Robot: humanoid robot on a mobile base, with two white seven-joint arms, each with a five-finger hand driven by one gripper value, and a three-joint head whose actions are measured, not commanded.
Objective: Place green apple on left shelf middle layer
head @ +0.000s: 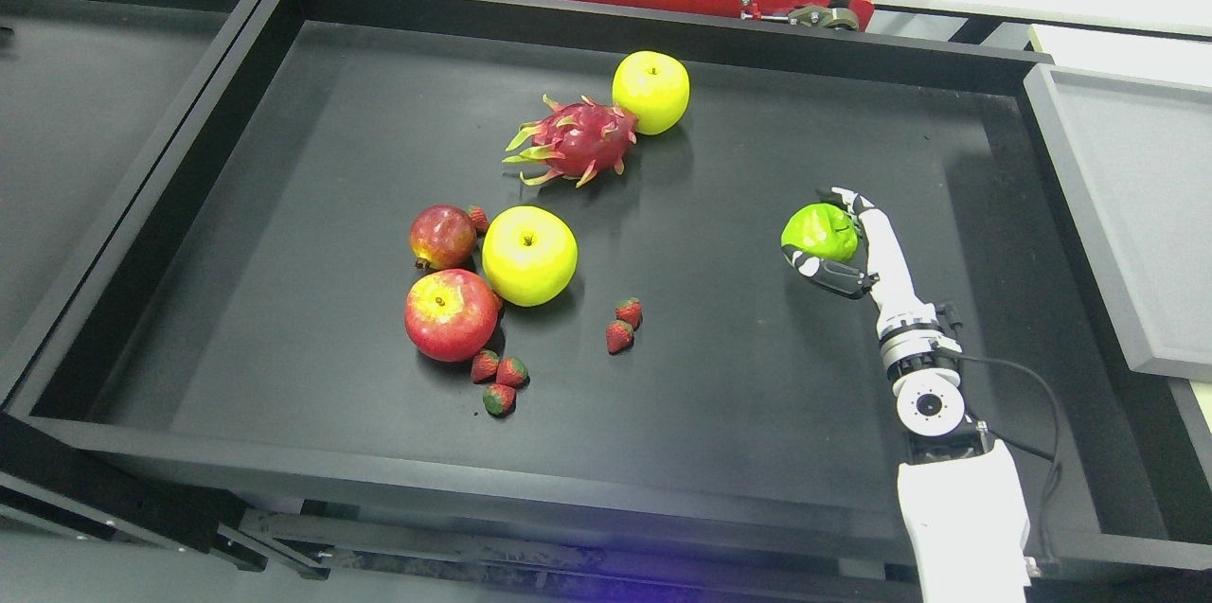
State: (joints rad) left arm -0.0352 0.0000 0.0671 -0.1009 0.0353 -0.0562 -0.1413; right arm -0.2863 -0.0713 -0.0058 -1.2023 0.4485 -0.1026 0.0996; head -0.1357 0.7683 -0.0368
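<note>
A green apple (820,232) is at the right side of the large black tray (720,395). My right hand (843,243) comes in from the lower right and its fingers are curled around the green apple, thumb below and fingers over its top. I cannot tell whether the apple is lifted off the tray floor. My left arm is out of view.
Two yellow apples (528,255) (650,91), a dragon fruit (573,141), a red apple (450,314), a pomegranate (441,237) and several strawberries (623,327) lie in the tray's middle and left. A second black tray (85,111) is at left, a grey panel (1136,205) at right.
</note>
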